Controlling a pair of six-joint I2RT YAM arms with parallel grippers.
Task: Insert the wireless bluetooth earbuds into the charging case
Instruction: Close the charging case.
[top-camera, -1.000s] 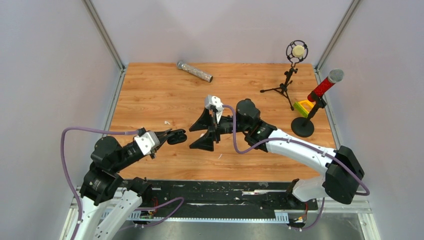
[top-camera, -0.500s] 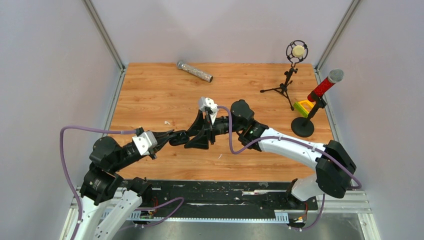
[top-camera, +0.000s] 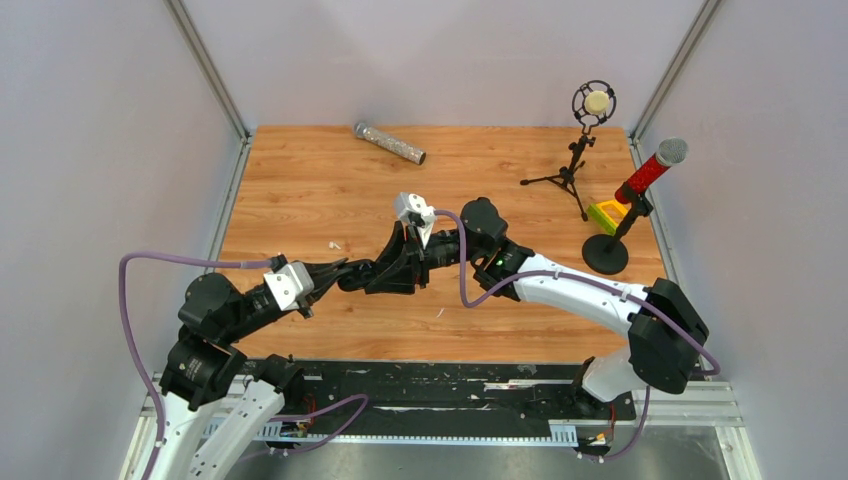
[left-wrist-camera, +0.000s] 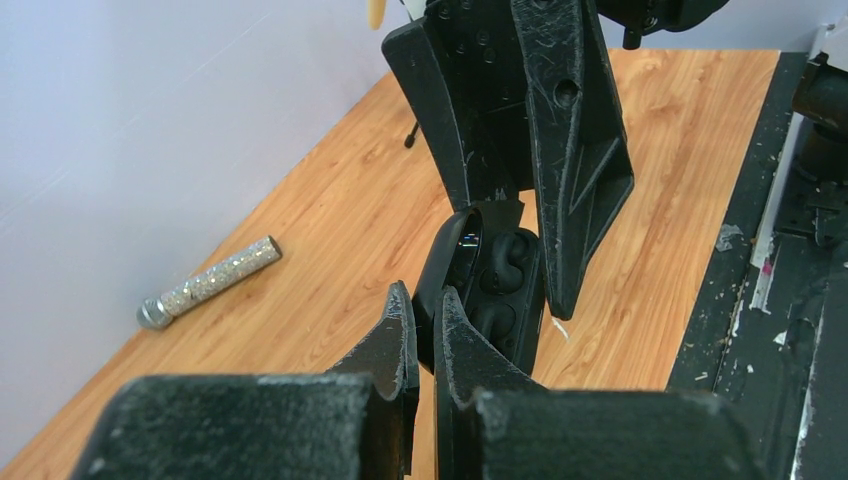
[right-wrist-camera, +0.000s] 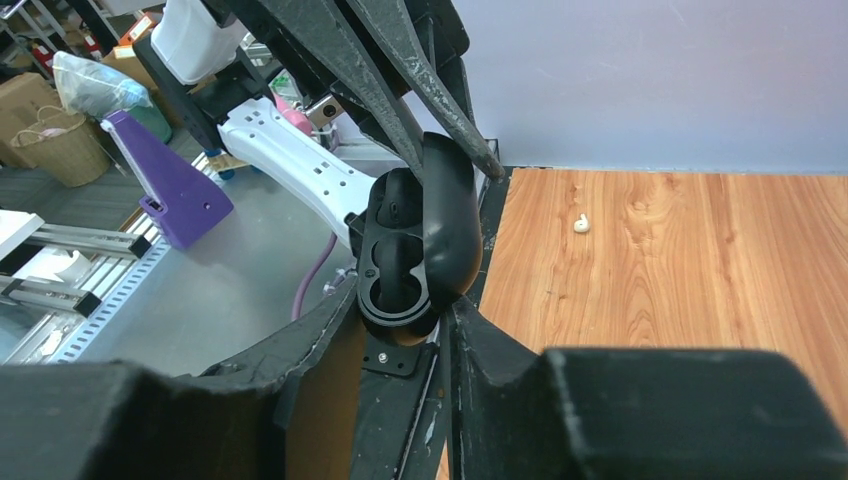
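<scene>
Charging case is a small rounded shell of glossy black plastic, hinged and standing open; its inner tray is matt black, with two scooped wells side by side. We see it lifted above the near middle of the table, between the two arms; it does not touch the wood. Of the wireless bluetooth earbuds we cannot say where they are; the wells are black on black, and we cannot tell if a piece sits inside.

The left gripper has two scratched, wedge-shaped fingers pressed almost together; they pinch the thin shell of the lid. The right gripper faces the case from the opposite side; its jaws are partly spread, one on each side of the tray and very close to it; whether they press on it we cannot tell.

The table is smooth, with an orange-brown wood grain; a small white fleck lies on it not far from the case; a glittering silver cylinder lies far back, near the wall.
</scene>
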